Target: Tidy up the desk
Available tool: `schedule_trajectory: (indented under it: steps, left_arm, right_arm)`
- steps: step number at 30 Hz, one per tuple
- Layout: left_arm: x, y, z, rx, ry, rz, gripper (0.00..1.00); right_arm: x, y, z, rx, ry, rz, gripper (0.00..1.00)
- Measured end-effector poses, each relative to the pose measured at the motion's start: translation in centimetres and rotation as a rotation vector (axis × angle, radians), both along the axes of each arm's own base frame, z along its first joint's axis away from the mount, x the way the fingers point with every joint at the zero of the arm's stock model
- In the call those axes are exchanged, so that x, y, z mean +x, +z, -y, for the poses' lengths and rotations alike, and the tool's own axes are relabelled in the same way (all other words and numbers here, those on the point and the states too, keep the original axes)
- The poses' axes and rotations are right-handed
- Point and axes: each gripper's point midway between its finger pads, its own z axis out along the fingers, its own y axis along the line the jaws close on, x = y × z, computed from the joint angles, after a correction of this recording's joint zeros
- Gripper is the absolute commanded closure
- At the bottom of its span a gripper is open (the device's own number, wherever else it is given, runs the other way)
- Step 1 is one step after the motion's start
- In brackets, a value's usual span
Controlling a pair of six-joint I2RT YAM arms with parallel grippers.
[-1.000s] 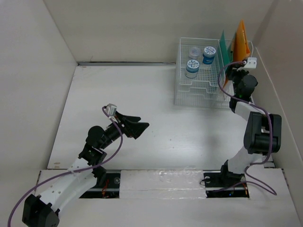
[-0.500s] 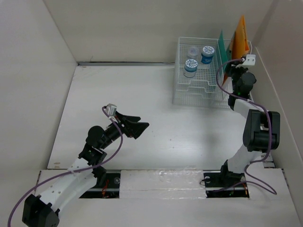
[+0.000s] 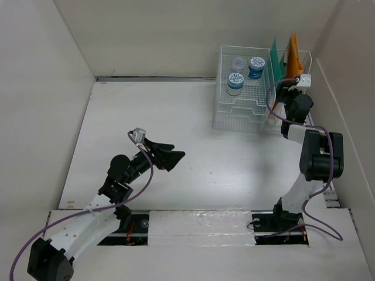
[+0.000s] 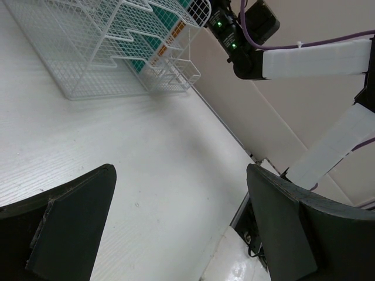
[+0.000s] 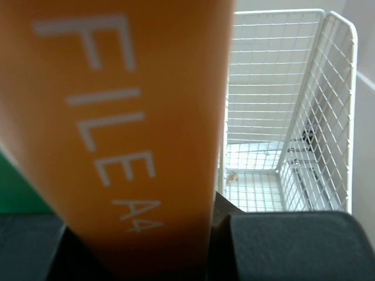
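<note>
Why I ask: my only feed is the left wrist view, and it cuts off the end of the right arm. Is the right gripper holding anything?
Observer: Yes. The right gripper is shut on an orange folder printed FILE A4.
Operator: Where does that folder stand?
Observer: Upright at the right end of the wire rack, just right of a green folder.
Operator: Is anything else in the rack?
Observer: Three small jars sit in its left section, two blue and one pale.
</note>
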Motion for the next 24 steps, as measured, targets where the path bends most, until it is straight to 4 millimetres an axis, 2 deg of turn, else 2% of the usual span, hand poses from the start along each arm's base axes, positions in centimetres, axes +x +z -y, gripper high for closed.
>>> schedule_trajectory:
  steps: [2, 3, 4, 5, 7, 8, 10, 13, 17, 21, 24]
  left_arm:
    - [0.0, 0.0, 0.0, 0.000, 0.001, 0.000, 0.10]
    - [0.1, 0.0, 0.0, 0.000, 0.003, 0.000, 0.10]
    - [0.1, 0.0, 0.0, 0.000, 0.005, -0.001, 0.10]
    - [0.1, -0.1, 0.0, 0.001, 0.006, -0.003, 0.09]
    - [0.3, -0.2, -0.1, 0.003, 0.013, -0.008, 0.09]
    - [0.3, -0.3, -0.1, 0.005, 0.017, -0.014, 0.04]
    - [0.4, -0.5, -0.2, 0.008, 0.024, -0.023, 0.01]
    - [0.6, -0.8, -0.3, 0.014, 0.040, -0.040, 0.01]
    - [1.0, -0.5, -0.5, 0.019, 0.061, -0.051, 0.01]
    - [1.1, 0.2, -0.8, 0.010, 0.079, -0.045, 0.01]
    - [1.2, 0.7, -1.1, 0.008, 0.095, -0.045, 0.01]
  right_arm:
    - [0.2, 0.1, -0.1, 0.008, 0.013, -0.013, 0.72]
    - [0.4, 0.1, -0.1, 0.018, 0.018, -0.025, 0.54]
    - [0.5, 0.1, 0.0, 0.028, 0.018, -0.032, 0.47]
    - [0.3, -0.1, 0.4, 0.040, 0.010, -0.054, 0.00]
    - [0.1, -0.4, 0.7, 0.059, -0.003, -0.078, 0.00]
    - [-0.1, -0.5, 1.0, 0.069, -0.013, -0.089, 0.00]
    - [-0.4, -0.4, 0.7, 0.091, -0.008, -0.108, 0.00]
    - [-0.9, -0.2, -0.2, 0.117, 0.003, -0.123, 0.00]
    - [-1.9, 0.2, -0.4, 0.157, -0.006, -0.136, 0.00]
    - [-3.7, 2.2, -0.9, 0.191, -0.022, -0.123, 0.00]
    - [-5.9, 5.5, -1.4, 0.228, -0.033, -0.075, 0.00]
